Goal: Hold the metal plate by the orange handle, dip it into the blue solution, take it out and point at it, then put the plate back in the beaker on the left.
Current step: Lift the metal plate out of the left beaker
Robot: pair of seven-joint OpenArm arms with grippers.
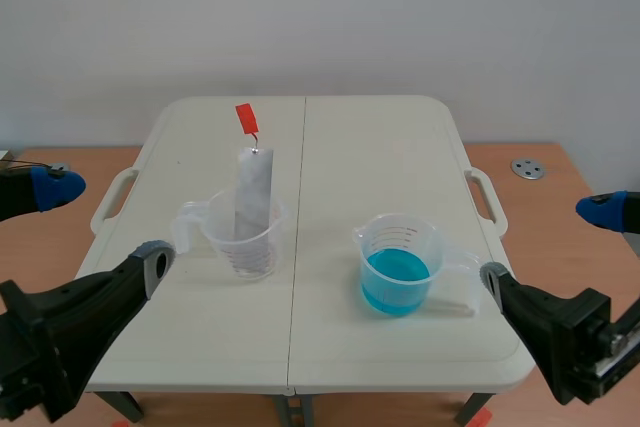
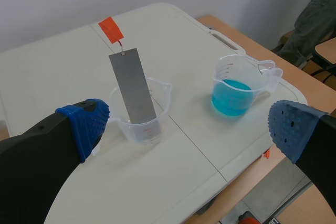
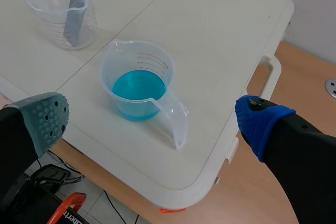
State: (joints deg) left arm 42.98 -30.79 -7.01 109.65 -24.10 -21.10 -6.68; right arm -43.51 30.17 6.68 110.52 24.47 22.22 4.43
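A grey metal plate point(image 1: 253, 190) stands tilted in the clear beaker point(image 1: 243, 239) left of the table's middle seam, its orange handle point(image 1: 246, 117) sticking up on a wire hook. To the right stands a second beaker point(image 1: 399, 265) holding blue solution. My left gripper point(image 1: 105, 225) is open at the table's front left, short of the plate point(image 2: 133, 91) and its beaker point(image 2: 140, 121). My right gripper point(image 1: 547, 245) is open at the front right. In its wrist view the blue beaker point(image 3: 137, 85) sits just ahead of the right gripper point(image 3: 152, 121), between the fingers.
The white folding table point(image 1: 380, 147) has a carry handle on each side and rests on a wooden surface. A small metal disc point(image 1: 527, 168) lies on the wood at the right. A dark green cloth shape point(image 2: 317, 9) shows beyond the table's far corner.
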